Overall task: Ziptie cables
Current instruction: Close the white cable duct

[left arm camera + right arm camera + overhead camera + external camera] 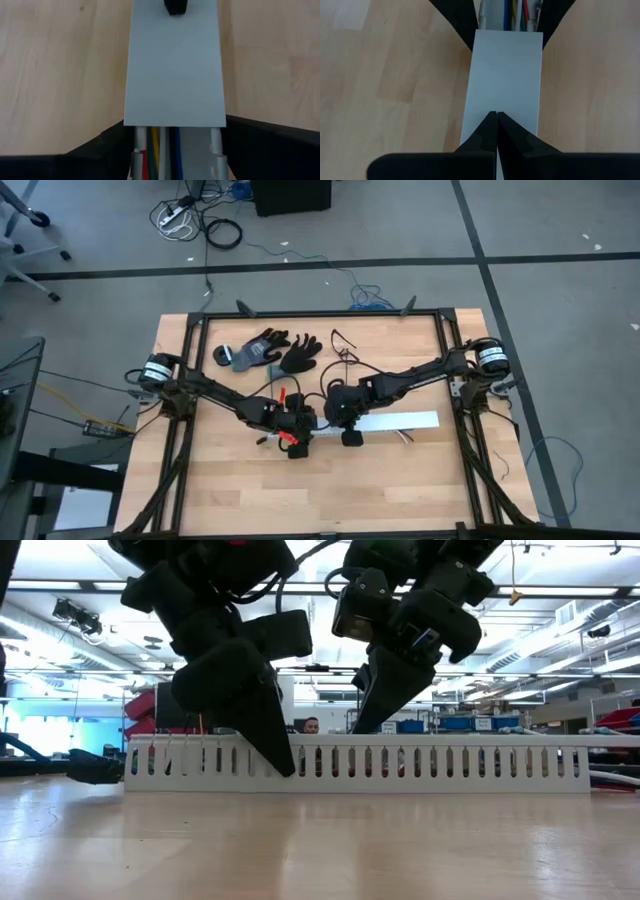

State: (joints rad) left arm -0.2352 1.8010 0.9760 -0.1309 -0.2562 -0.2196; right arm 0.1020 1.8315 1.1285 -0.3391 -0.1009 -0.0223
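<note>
Pressed together, my right fingers [496, 131] rest tip-down on the flat white cover [504, 75] of the slotted channel [420, 765], grasping nothing. My left fingers [175, 150] stand spread, one at each side of the channel's uncovered end, at lower centre of the overhead frame. Between them the cables [159, 150] lie inside the channel, running under the cover. Black gloves [270, 352] lie on the counter [400, 490] toward upper centre.

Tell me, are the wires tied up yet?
Not yet. The cables already lie inside the white slotted channel, partly under a flat white cover. The shut right gripper is pressing on the cover while the left gripper straddles the channel. No ziptie shows.
</note>
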